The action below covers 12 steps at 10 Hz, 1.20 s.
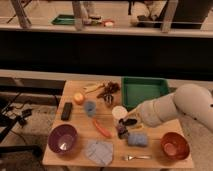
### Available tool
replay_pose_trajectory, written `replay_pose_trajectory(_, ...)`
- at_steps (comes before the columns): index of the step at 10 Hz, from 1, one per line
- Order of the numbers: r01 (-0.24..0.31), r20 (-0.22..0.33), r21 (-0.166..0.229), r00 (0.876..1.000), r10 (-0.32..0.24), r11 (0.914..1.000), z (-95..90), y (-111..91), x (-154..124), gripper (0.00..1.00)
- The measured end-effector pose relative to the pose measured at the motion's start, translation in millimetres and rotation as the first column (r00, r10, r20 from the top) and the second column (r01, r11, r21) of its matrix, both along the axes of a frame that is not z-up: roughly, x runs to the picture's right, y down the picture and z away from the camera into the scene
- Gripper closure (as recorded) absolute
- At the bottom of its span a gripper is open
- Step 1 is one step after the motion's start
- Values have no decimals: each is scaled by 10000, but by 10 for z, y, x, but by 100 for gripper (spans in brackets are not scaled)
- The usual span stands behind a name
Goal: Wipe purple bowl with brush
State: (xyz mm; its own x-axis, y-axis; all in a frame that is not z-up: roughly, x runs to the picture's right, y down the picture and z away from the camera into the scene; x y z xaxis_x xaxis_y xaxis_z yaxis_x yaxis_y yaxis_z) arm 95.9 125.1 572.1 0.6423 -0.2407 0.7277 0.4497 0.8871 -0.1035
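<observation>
The purple bowl stands at the table's front left, upright and empty. My gripper is at the end of the white arm, which reaches in from the right. It hangs well above the middle of the table, just below the white cup and well to the right of the bowl. A small dark shape at its tip looks like the brush. It is held.
An orange-brown bowl is at the front right and a green tray at the back right. A blue sponge, fork, grey-blue cloth, red-orange item, blue cup, orange fruit and black block lie around.
</observation>
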Motion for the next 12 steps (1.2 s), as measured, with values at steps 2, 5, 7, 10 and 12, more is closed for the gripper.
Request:
replay_pose_trajectory(2,202,82,-93,9998,-202,9998,-113,-12,-80,100)
replay_pose_trajectory(5,276,77,-138,9996,-275,9995,-145,-11,-104,100)
replay_pose_trajectory(7,273,81,-140,9996,-272,9995,-143,-10,-104,100)
replay_pose_trajectory(10,272,78,-139,9996,-271,9995,-144,-10,-103,100)
replay_pose_trajectory(12,267,109,-119,9996,-266,9996,-152,-9,-114,100)
